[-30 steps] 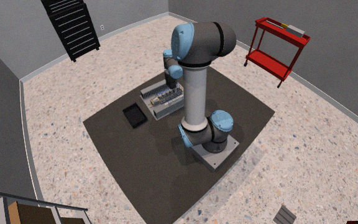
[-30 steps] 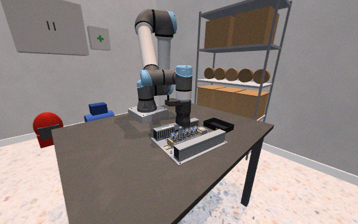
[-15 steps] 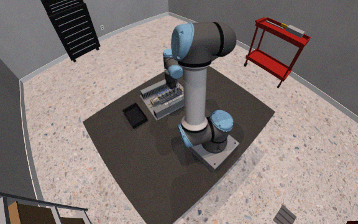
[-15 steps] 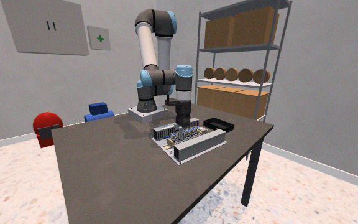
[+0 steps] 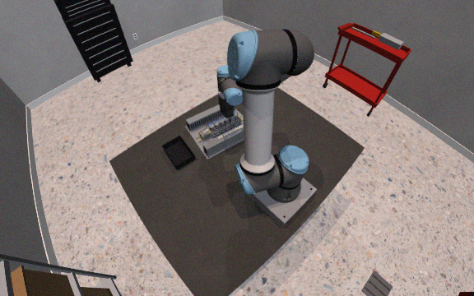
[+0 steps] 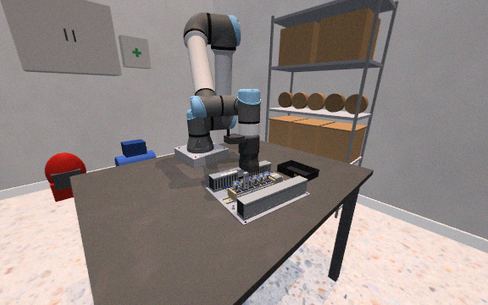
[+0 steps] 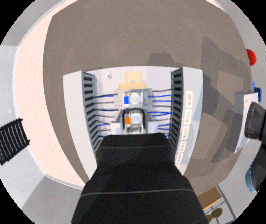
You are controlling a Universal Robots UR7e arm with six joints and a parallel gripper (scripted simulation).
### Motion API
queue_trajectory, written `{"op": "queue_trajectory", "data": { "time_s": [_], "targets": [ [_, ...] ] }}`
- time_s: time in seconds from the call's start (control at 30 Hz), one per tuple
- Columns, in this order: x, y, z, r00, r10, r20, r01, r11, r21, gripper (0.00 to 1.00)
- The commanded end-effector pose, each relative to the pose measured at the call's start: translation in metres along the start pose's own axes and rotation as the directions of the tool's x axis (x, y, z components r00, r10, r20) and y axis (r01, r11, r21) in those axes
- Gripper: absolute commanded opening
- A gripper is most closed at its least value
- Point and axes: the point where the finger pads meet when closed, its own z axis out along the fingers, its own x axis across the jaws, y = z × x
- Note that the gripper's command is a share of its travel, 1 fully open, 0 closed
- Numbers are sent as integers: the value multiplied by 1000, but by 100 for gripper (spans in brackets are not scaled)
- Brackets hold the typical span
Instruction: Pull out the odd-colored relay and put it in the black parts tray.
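Observation:
The relay panel (image 6: 257, 191) lies flat on the dark table, with a row of small relays (image 6: 252, 180) between two grey ribbed blocks. It also shows in the top view (image 5: 216, 129) and in the wrist view (image 7: 133, 112). My gripper (image 6: 246, 171) points straight down into the relay row and is shut on a relay (image 7: 134, 120) that still sits in the panel. The button colours are blue and orange. The black parts tray (image 6: 298, 169) stands apart on the table beside the panel, and it also shows in the top view (image 5: 178, 152).
The arm's base plate (image 5: 284, 201) is bolted on the table behind the panel. A metal shelf with boxes (image 6: 324, 85) stands past the table's far edge. A red cart (image 5: 364, 62) stands on the floor.

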Motion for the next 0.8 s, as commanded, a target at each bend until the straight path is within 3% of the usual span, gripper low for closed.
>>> {"op": "queue_trajectory", "data": {
  "time_s": [0.0, 0.77],
  "targets": [
    [2, 0, 0, 1000, 1, 21, -1, 1000, -1, 0],
    [2, 0, 0, 1000, 0, 3, 0, 1000, -1, 0]
  ]
}}
